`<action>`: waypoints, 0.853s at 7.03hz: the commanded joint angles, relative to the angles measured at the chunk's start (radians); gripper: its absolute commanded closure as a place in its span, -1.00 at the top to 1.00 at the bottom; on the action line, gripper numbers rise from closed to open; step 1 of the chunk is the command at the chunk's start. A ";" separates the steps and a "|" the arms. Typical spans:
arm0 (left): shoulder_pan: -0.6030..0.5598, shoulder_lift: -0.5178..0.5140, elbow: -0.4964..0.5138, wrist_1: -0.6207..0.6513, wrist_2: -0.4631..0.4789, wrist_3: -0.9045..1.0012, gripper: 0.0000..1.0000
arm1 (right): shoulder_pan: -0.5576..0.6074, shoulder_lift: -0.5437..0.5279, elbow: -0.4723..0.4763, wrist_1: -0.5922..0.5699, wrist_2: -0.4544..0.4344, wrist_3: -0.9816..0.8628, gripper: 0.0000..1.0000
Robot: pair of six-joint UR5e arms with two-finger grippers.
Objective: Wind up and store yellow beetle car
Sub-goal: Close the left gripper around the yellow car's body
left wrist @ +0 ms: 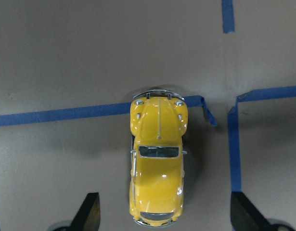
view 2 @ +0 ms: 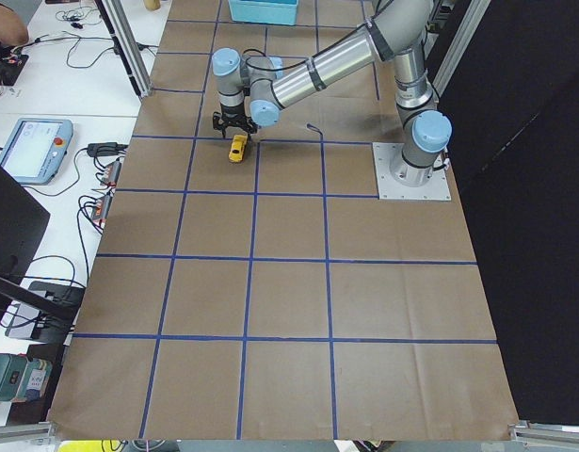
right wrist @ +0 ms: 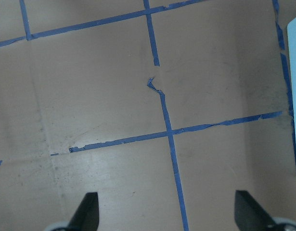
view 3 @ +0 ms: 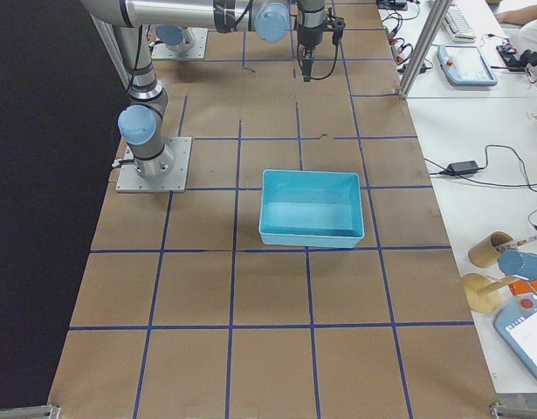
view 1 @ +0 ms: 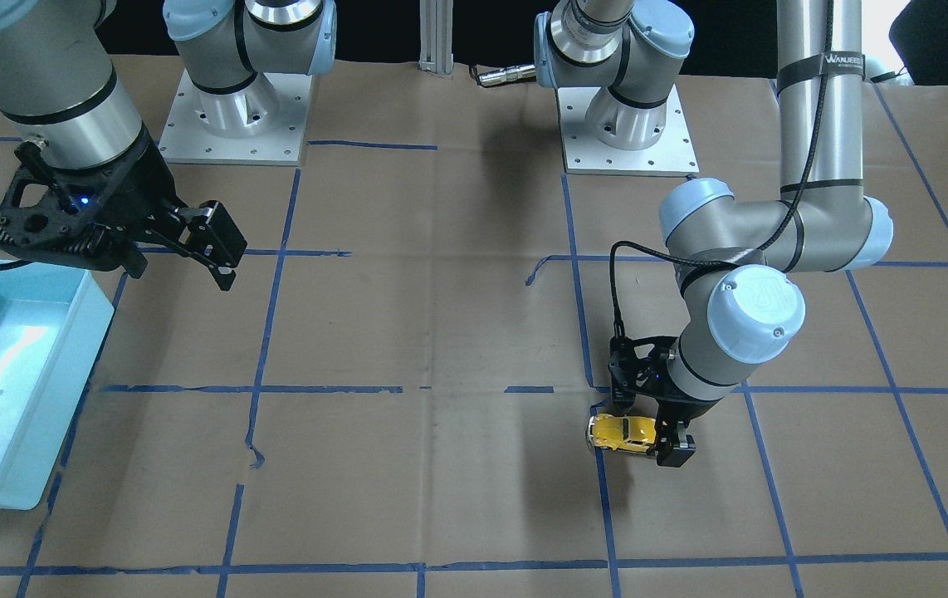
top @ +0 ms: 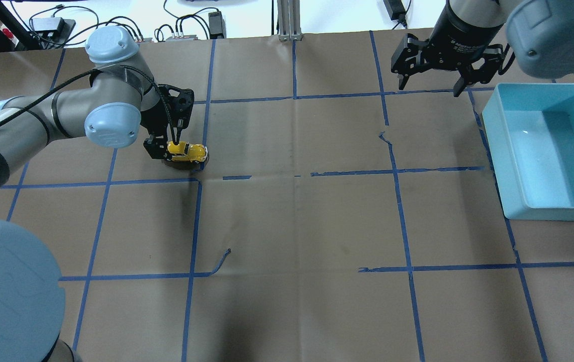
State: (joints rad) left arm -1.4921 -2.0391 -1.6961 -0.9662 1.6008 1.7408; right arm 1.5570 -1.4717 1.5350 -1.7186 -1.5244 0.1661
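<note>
The yellow beetle car (left wrist: 157, 168) sits on the brown paper-covered table (top: 292, 226), its nose on a blue tape line (left wrist: 56, 115). The left gripper (left wrist: 165, 214) hangs over its rear, fingers spread wide of both flanks. The right gripper (right wrist: 164, 216), its fingers likewise apart, hovers near a corner of the light-blue bin (top: 548, 212), well apart from the car.

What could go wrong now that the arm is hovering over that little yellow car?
1. The left tool has its fingers spread wide on either side of the yellow beetle car. If they close unevenly, the glossy, rounded body might be nudged and roll or slip out.
2. The blue bin sits far across the table, beside the right tool, so a weak grip might drop the car on the way.
</note>
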 commanded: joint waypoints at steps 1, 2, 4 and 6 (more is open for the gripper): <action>-0.004 -0.057 0.004 0.064 0.004 -0.007 0.87 | 0.000 -0.001 0.001 0.001 0.001 0.003 1.00; -0.004 -0.065 -0.002 0.081 0.004 -0.015 0.81 | 0.000 -0.001 -0.004 0.004 0.000 0.001 1.00; -0.004 -0.064 -0.008 0.087 0.004 -0.015 0.32 | 0.000 0.005 -0.001 -0.001 0.009 0.006 1.00; -0.005 -0.050 -0.016 0.087 0.005 -0.017 -0.43 | 0.000 0.011 0.001 -0.001 0.012 0.004 1.00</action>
State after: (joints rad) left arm -1.4961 -2.0969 -1.7068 -0.8793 1.6049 1.7254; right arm 1.5570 -1.4640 1.5344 -1.7193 -1.5160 0.1704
